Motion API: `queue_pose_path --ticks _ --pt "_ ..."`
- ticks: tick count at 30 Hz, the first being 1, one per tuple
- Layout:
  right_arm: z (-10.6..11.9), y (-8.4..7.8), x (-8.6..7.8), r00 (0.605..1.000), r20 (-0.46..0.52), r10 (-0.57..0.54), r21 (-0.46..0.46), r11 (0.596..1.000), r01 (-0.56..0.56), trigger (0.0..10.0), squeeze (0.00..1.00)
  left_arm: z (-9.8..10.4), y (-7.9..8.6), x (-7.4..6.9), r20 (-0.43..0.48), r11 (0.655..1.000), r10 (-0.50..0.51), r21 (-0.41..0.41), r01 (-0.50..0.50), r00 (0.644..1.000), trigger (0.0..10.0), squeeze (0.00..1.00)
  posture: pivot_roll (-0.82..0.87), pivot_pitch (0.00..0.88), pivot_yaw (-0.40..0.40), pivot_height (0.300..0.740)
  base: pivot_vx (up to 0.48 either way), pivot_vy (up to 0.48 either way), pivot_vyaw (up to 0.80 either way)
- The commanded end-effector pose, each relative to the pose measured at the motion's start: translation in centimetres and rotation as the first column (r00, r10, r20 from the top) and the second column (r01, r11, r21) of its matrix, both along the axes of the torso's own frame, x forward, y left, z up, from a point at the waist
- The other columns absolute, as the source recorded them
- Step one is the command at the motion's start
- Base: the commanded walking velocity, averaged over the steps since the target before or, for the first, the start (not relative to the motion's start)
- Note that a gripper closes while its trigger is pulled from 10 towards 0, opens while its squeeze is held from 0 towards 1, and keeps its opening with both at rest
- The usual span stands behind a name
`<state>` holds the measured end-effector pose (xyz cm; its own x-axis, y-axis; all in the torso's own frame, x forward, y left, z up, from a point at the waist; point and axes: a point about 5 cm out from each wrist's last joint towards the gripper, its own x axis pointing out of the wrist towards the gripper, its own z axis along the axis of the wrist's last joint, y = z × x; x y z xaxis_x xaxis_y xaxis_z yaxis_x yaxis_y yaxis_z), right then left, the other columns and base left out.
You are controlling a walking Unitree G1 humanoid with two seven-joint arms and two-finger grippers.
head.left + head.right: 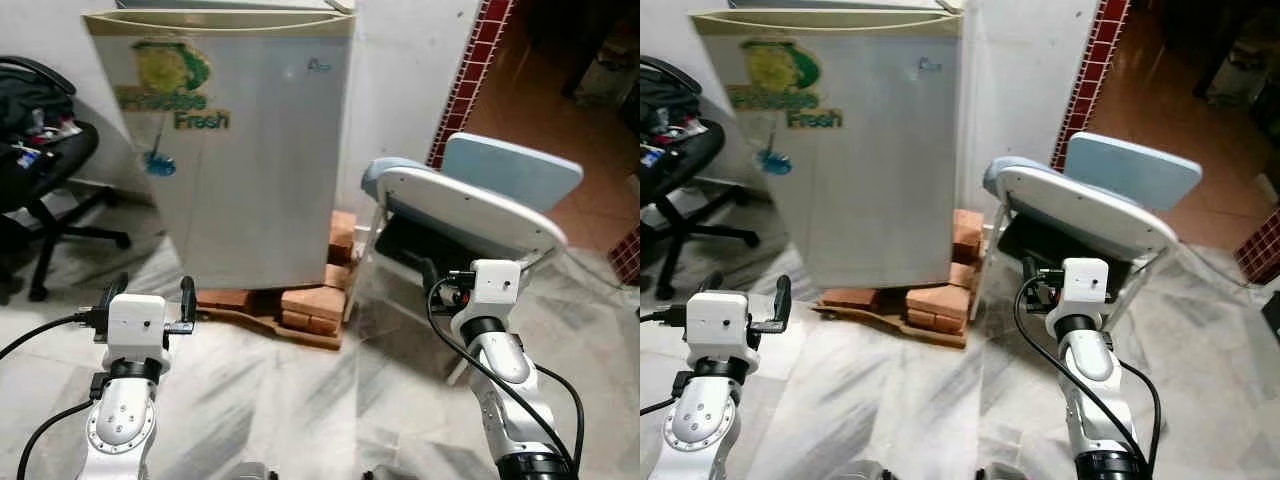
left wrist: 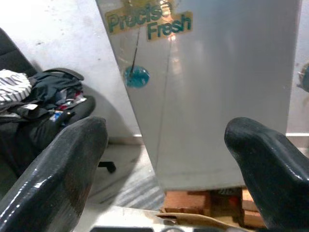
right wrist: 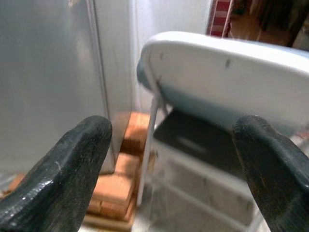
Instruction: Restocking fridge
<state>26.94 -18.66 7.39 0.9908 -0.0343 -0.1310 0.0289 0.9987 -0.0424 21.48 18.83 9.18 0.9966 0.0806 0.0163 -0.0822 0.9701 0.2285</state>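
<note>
fridge [image 1: 240, 150]: top cut off by upper frame edge; door shut, contents hidden; small logo near upper right of door too small to read. sticker [image 2: 147, 21] cut off at the top in left wrist view. bricks [image 1: 315, 300] under the fridge only partly exposed, remainder hidden beneath the cabinet. office chair [image 1: 40, 170] cut off at left edge; items piled on seat too jumbled to identify. right gripper [image 1: 432, 280] fingers largely hidden behind its own wrist housing. folding chair [image 3: 227, 77] blurred in right wrist view. doorway area beyond, upper right, dark and indistinct.
</note>
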Motion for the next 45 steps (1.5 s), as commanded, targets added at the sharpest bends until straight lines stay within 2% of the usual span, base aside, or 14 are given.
queue_pose_path --ticks 1,4,5,8,9,13,15,20,22,23,27,33,36,45 --pt "-0.2 0.1 -0.3 1.0 -0.01 0.006 -0.03 1.0 -0.007 10.0 0.0 -0.5 -1.0 0.0 -0.022 0.999 -0.039 -0.015 0.039 0.999 10.0 0.0 0.03 0.0 0.031 0.74 0.0 0.48 0.0" --pt "-0.2 0.1 -0.3 1.0 0.014 0.017 -0.001 1.0 -0.017 10.0 0.0 -0.9 -1.3 -0.2 -0.041 0.998 -0.048 -0.039 0.046 0.998 10.0 0.0 0.02 0.0 0.037 0.74 0.0 0.48 0.0" --pt "-0.2 0.0 -0.3 0.999 0.035 0.01 0.054 0.998 -0.012 10.0 0.0 -1.2 -1.1 -0.4 -0.049 0.998 -0.039 -0.049 0.037 0.998 10.0 0.0 0.02 0.0 0.04 0.74 0.0 0.48 0.0" --pt "-1.1 -0.1 -0.7 1.0 -0.016 -0.013 0.084 0.996 0.014 10.0 0.0 -1.6 -0.6 -0.9 -0.068 0.998 0.005 -0.063 -0.01 0.998 10.0 0.0 0.03 0.0 0.024 0.74 0.0 0.48 0.0" --pt "-1.2 0.1 -0.9 1.0 -0.027 0.003 0.058 0.998 -0.002 10.0 0.0 -1.6 -0.5 -0.9 -0.068 0.998 0.012 -0.063 -0.017 0.998 10.0 0.0 0.03 0.0 0.024 0.74 0.0 0.48 0.0" --pt "-1.6 0.8 -1.4 0.998 -0.042 0.054 0.088 0.995 -0.05 10.0 0.0 -1.9 0.0 -1.4 -0.077 0.997 0.014 -0.071 -0.02 0.997 10.0 0.0 0.05 0.0 0.015 0.74 0.0 0.48 0.0" --pt "-1.0 0.9 -0.8 0.997 0.0 0.078 0.102 0.992 -0.078 10.0 0.0 -1.6 0.0 -1.2 -0.06 0.999 -0.005 -0.05 0.002 0.998 10.0 0.0 0.06 0.005 0.001 0.74 0.0 0.476 0.0" --pt "-0.8 0.7 -0.2 0.997 0.014 0.071 0.09 0.993 -0.072 10.0 0.0 -1.2 0.4 -0.6 -0.04 0.999 0.002 -0.031 -0.003 0.999 10.0 0.0 0.07 0.001 -0.005 0.74 0.0 0.478 0.0" --pt "-0.6 0.8 0.6 0.997 0.014 0.074 0.107 0.991 -0.075 10.0 0.0 -0.9 0.8 -0.1 -0.027 0.999 0.01 -0.039 -0.011 1.0 10.0 0.0 0.07 0.0 -0.007 0.74 0.0 0.48 -0.52" --pt "-0.5 0.7 0.8 0.998 0.013 0.069 0.08 0.994 -0.07 10.0 0.0 -0.7 0.9 0.0 -0.022 1.0 0.009 -0.015 -0.01 1.0 10.0 0.0 0.07 0.0 -0.005 0.74 0.0 0.48 -0.8" --pt "-0.8 0.1 0.7 0.999 0.0 0.041 0.063 0.997 -0.041 10.0 0.0 -0.8 0.6 0.0 -0.023 1.0 0.008 -0.024 -0.008 1.0 10.0 0.0 0.07 0.0 -0.007 0.74 0.0 0.48 -0.8" --pt "-1.1 0.0 0.5 0.999 -0.006 0.038 0.091 0.995 -0.038 10.0 0.0 -1.0 0.2 0.1 -0.017 0.998 -0.007 -0.055 0.006 1.0 10.0 0.0 0.06 0.0 -0.009 0.74 0.0 0.48 -0.8" --pt "-1.0 0.1 0.7 0.999 0.003 0.047 0.091 0.995 -0.048 10.0 0.0 -0.9 0.0 0.3 -0.015 0.997 -0.01 -0.08 0.008 1.0 10.0 0.0 0.06 0.0 -0.009 0.74 0.0 0.48 -0.8" --pt "-0.6 0.1 1.4 0.999 0.023 0.044 0.078 0.996 -0.045 10.0 0.0 -1.5 -0.1 0.2 -0.031 0.996 -0.01 -0.084 0.007 0.999 10.0 0.0 0.06 0.0 -0.017 0.74 0.0 0.48 -0.8"
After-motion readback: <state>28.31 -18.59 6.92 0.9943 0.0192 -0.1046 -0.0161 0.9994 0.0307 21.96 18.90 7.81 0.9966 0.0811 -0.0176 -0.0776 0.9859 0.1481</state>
